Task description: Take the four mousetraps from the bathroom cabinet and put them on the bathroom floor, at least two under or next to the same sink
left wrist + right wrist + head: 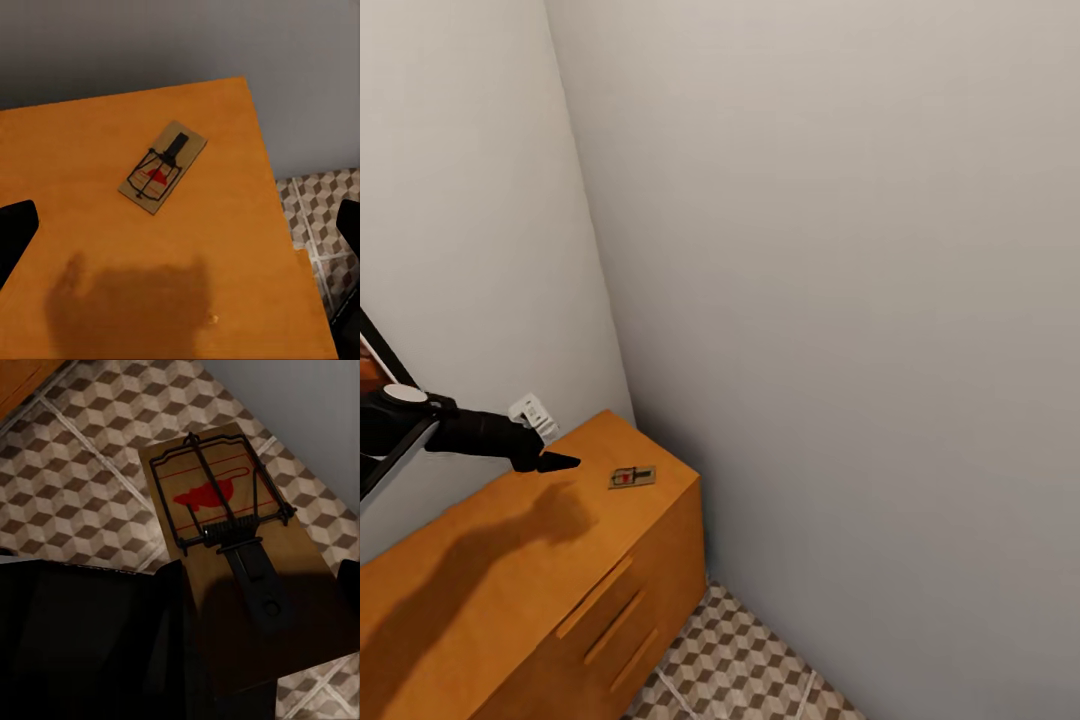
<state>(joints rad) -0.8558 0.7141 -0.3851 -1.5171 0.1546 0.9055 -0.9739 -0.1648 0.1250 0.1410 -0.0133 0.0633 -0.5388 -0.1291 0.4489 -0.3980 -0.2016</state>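
Left gripper [560, 461] hangs over the cabinet [510, 560] top, fingers spread wide and empty, a mousetrap [632, 477] lying flat just ahead of its tips. Right gripper [255, 622] clamps a second mousetrap [225, 510] above the bathroom floor [82, 472].

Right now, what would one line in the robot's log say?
left gripper: open, hovering near trap on cabinet | trap on cabinet: untouched | right gripper: shut on second trap, above floor
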